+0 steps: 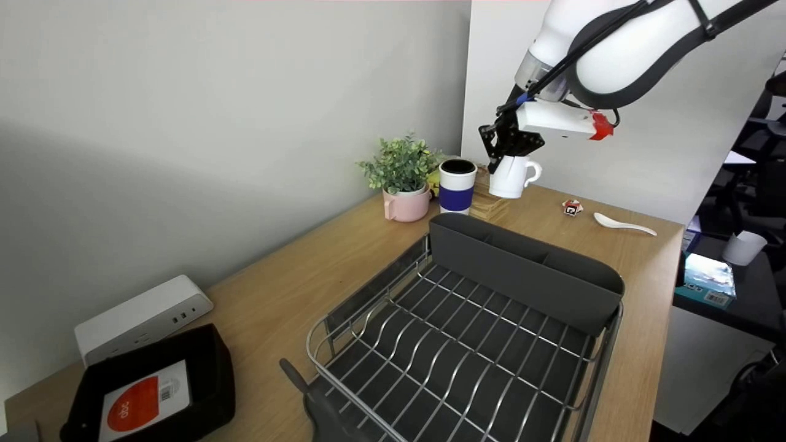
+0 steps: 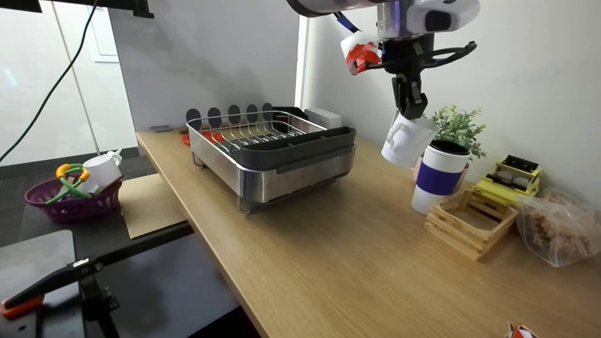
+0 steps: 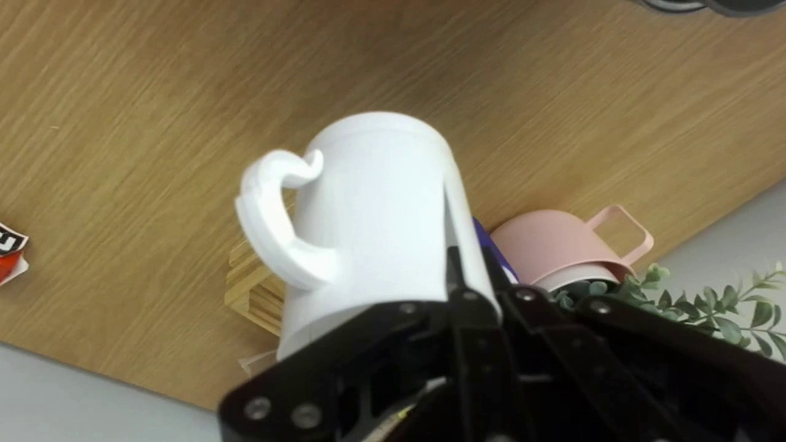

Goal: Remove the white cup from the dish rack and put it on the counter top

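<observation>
Currently gripped: white cup (image 3: 374,215), raised above the counter top (image 2: 328,263)

Presently, we observe the gripper (image 3: 473,267) closed on the wall of the white cup, on the side away from the loop handle (image 3: 259,215). We find the white cup tilted and suspended over the counter top, outside the dish rack (image 2: 213,157) and near the end that carries the divided grey caddy (image 1: 522,276). In both exterior views, we see the dish rack upright on the counter top, apart from the cup.

We identify the blue-banded tumbler (image 2: 439,180) standing near the cup. The pink mug (image 1: 406,207), containing the leafy plant (image 1: 402,164), stands just beside the tumbler. The wooden crate (image 2: 455,234) also sits just beside the tumbler. In an exterior view, the white spoon (image 1: 614,223) lies on the counter top near the small red-and-white item (image 1: 571,207). Toward the opposite end of the dish rack, we locate the black tray (image 1: 212,380), with its label (image 1: 144,399) facing up, beside the white socket unit (image 1: 141,313).
</observation>
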